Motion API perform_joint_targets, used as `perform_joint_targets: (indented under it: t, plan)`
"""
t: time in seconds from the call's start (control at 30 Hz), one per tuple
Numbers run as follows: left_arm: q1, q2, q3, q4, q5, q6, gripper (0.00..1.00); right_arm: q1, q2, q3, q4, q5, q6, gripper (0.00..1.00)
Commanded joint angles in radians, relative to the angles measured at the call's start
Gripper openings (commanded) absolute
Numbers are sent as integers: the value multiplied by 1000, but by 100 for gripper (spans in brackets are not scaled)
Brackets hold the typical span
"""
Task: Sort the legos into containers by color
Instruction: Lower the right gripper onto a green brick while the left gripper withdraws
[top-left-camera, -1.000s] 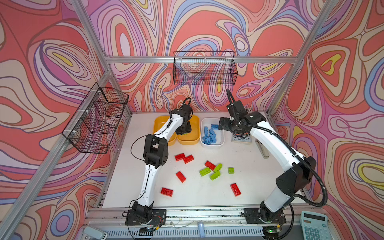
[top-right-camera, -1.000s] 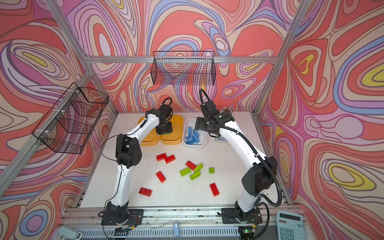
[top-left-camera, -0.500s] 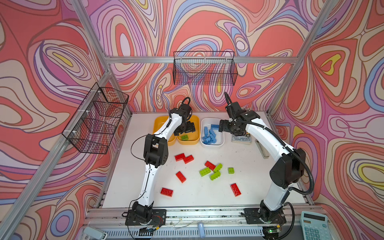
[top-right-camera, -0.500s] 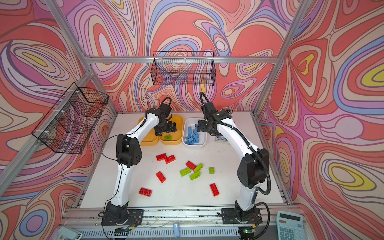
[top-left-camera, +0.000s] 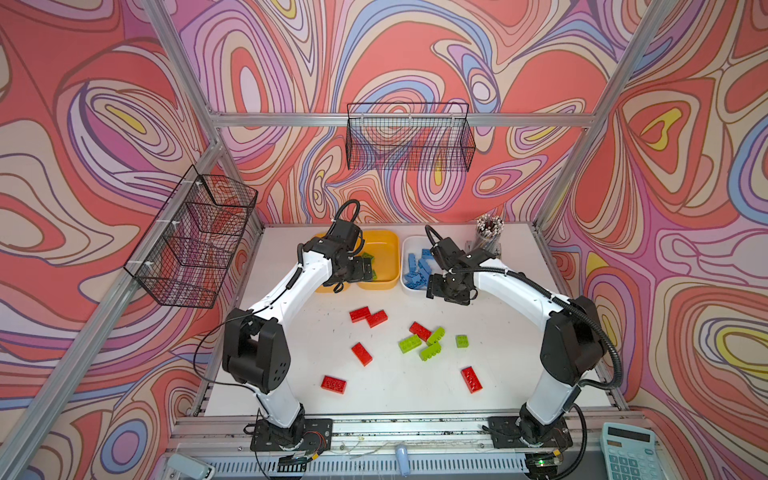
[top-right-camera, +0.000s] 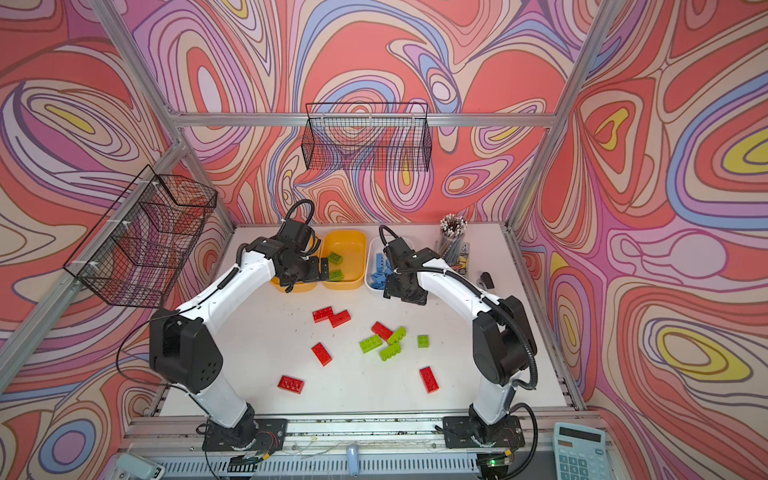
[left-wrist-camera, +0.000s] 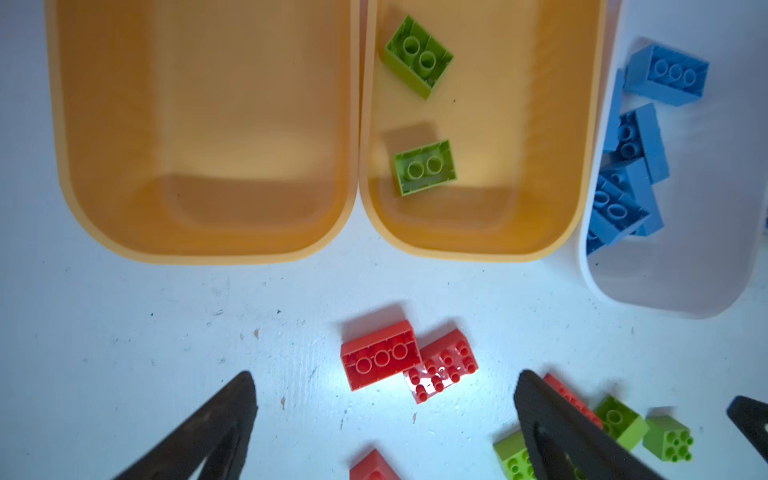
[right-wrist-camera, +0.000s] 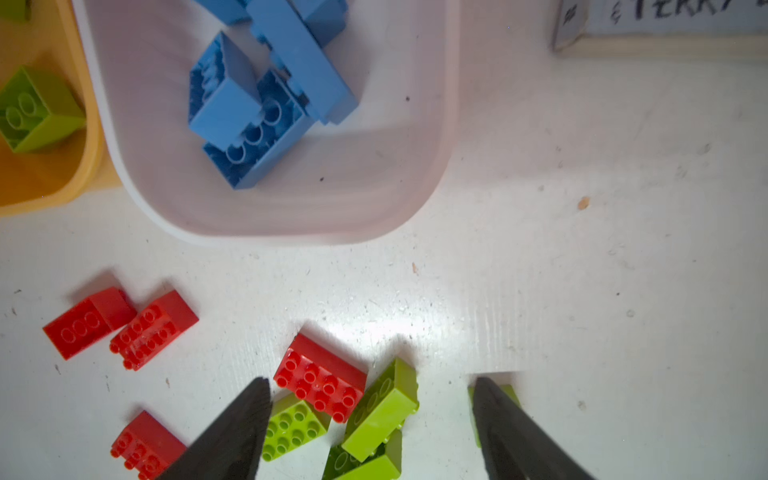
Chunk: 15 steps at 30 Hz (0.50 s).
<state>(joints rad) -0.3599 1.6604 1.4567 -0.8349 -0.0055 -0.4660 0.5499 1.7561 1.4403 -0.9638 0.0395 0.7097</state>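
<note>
Far across the counter (top-left-camera: 395, 397), in a top view, both arms bend inward; left hand (top-left-camera: 366, 266) hides part of the middle yellow tub (top-left-camera: 386, 249), right hand (top-left-camera: 432, 286) sits by the white tub's (top-left-camera: 404, 249) near rim. Left wrist view: hand gaping, empty; green legos (left-wrist-camera: 424, 166) lie in that tub. Right wrist view: hand parted, empty, above red and green legos (right-wrist-camera: 320, 378) on bare counter.

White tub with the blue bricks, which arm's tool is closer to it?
Right. The right tool hangs just in front of the white tub; the left tool is over by the yellow tubs, farther off.
</note>
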Motion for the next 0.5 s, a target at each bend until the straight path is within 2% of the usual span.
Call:
perform_joint_targets:
  t: [0.0,0.3,0.47]
  plan:
    - [5,-102,-102,56,-22,26,100,19,-78,-72,30,29,148,78]
    - [5,-315,-326,67,22,-1,100,52,-134,-248,150,30,334,72]
    - [5,-386,-399,69,29,-9,100,71,-132,-282,194,29,385,69]
